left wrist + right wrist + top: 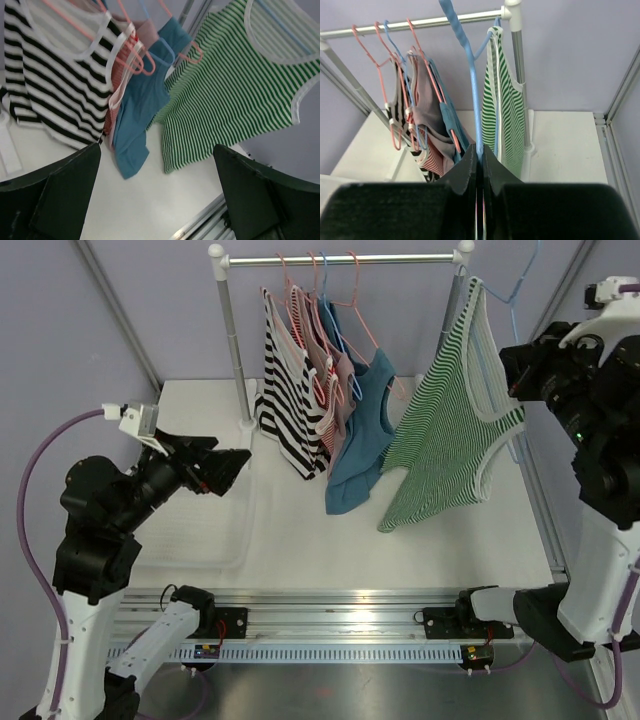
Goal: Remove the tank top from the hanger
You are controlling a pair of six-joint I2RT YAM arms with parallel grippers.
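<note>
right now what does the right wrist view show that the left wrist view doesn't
Only the right wrist: the right end effector shut on the blue hanger. Only the left wrist: the open left end effector, and the front and hem of the green striped tank top. Both: that tank top and the blue top.

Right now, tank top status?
Right gripper shut on blue plastic hanger. Left gripper open, empty. Green-striped tank top on hanger. Blue tank top hangs alongside.

Bright, even overhead light — faint shadows on the table (200,530) below the clothes rail (340,258). Nearer me than that rail, glare streaks the metal track (360,615); my left wrist view blurs the tank top (235,90).
</note>
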